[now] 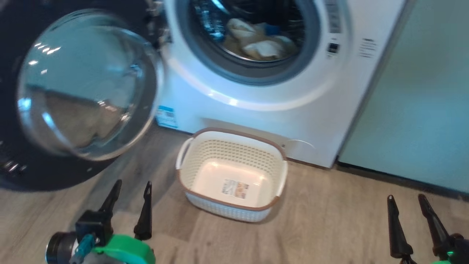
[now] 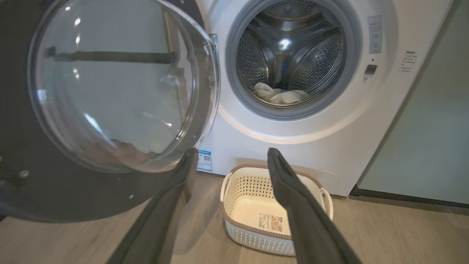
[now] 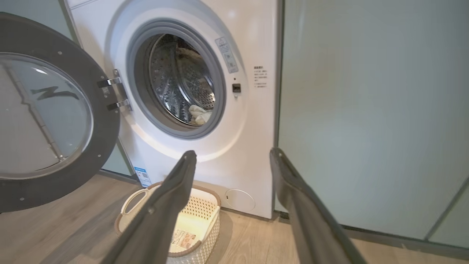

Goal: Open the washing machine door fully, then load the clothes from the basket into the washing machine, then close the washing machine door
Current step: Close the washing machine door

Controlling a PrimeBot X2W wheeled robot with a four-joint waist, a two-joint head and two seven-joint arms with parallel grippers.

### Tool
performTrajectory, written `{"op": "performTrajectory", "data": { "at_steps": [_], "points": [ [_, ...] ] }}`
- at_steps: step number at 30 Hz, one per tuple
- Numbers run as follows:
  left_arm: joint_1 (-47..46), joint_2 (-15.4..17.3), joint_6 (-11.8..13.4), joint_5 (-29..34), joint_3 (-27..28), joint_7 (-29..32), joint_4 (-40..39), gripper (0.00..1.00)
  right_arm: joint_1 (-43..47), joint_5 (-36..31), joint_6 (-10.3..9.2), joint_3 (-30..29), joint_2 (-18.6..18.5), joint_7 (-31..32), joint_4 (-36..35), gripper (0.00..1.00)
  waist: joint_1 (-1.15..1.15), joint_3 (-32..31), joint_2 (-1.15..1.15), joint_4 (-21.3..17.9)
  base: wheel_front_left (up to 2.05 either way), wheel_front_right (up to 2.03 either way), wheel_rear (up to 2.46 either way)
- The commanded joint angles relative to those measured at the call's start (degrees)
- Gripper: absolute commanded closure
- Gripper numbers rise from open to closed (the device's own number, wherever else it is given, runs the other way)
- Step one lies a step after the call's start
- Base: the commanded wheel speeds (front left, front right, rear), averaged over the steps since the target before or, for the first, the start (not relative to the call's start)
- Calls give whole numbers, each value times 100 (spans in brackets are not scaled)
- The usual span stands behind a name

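The white washing machine (image 1: 256,110) (image 2: 329,146) (image 3: 249,154) stands with its round black washing machine door (image 1: 84,88) (image 2: 113,84) (image 3: 47,113) swung open to the left. Pale yellow clothes (image 1: 258,42) (image 2: 280,96) (image 3: 199,113) with a bit of blue lie in the steel drum. The cream basket (image 1: 205,161) (image 2: 234,227) (image 3: 205,223) sits on the floor before the machine, bare inside but for a label. My left gripper (image 1: 132,185) (image 2: 231,156) is open at the lower left, in front of the door. My right gripper (image 1: 406,198) (image 3: 233,157) is open at the lower right, holding nothing.
Pale green cabinet doors (image 1: 421,102) (image 3: 366,117) adjoin the machine on its right. Wood-look floor (image 1: 329,227) spreads around the basket. The open door reaches out over the floor on the left.
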Motion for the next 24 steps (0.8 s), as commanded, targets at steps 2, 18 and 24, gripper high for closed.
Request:
{"op": "performTrajectory", "data": {
  "at_steps": [2, 18, 24],
  "points": [
    [-126, 98, 161, -10, 253, -18, -210, 0, -122, -14, -16, 138, -92, 14, -203, 0, 0, -57, 0, 626, 0, 0, 0],
    [-48, 17, 116, 25, 341, -32, -281, 0, -145, -2, -16, 261, -92, 45, -192, 0, 0, -87, 0, 1592, 0, 0, 0],
    [-38, -14, 105, 55, 360, -34, -291, 0, -164, -12, -16, 279, -92, 41, -173, 0, 0, -57, 0, 1626, 0, 0, 0]
  ]
}}
